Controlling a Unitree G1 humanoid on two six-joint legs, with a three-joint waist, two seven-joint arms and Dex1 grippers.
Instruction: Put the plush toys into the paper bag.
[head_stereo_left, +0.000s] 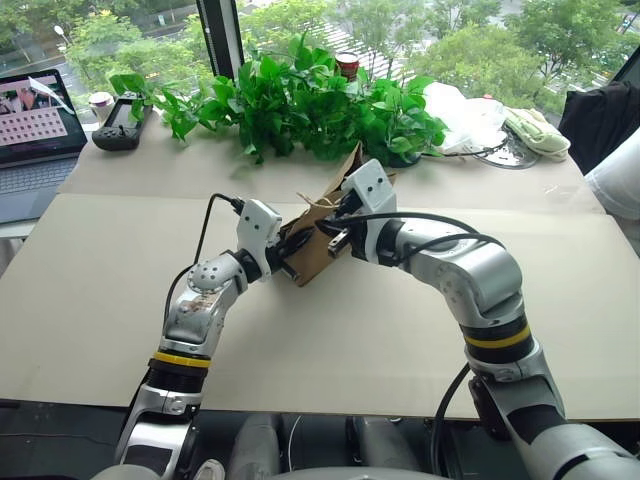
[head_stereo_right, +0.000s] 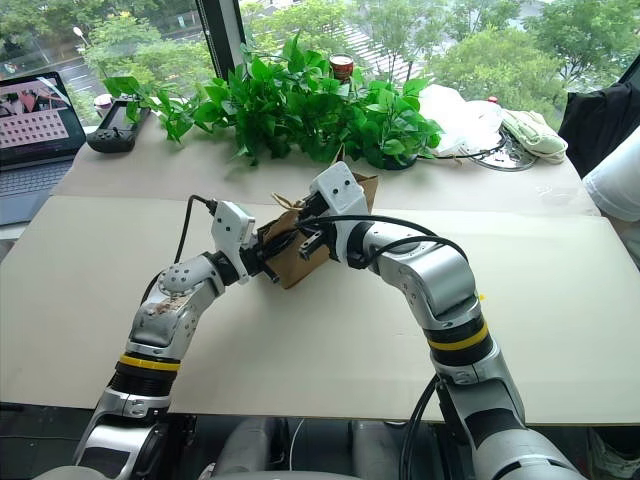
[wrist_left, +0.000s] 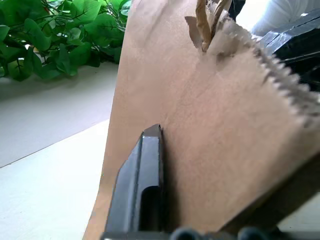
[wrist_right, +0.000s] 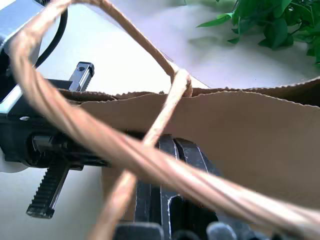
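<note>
- With both claws meeting at the paper bag (head_stereo_right: 300, 255), which sits mid-counter just in front of the leafy plants (head_stereo_right: 300, 105), the step in hand looks like spreading its mouth.
- The left claw (head_stereo_right: 268, 258) has its fingers slightly apart, closing on the bag's near wall below the serrated rim; in the left wrist view one black finger (wrist_left: 142, 185) lies flat against the brown paper.
- The right claw (head_stereo_right: 310, 235) is clamped on the rim on the bag's other side, its fingers pressed together under the twisted cord handles (wrist_right: 150, 135).
- To do this well, I judge the two grips should pull gently apart and keep the bag upright; a hard tug could tear the paper or drag the handle loops across the opening.
- No plush toy can be made out around the bag.
- The counter (head_stereo_right: 560, 300) lies bare to both sides of the bag and toward the robot, giving free room; behind the bag the plants crowd close, so pulling backward risks snagging leaves.
</note>
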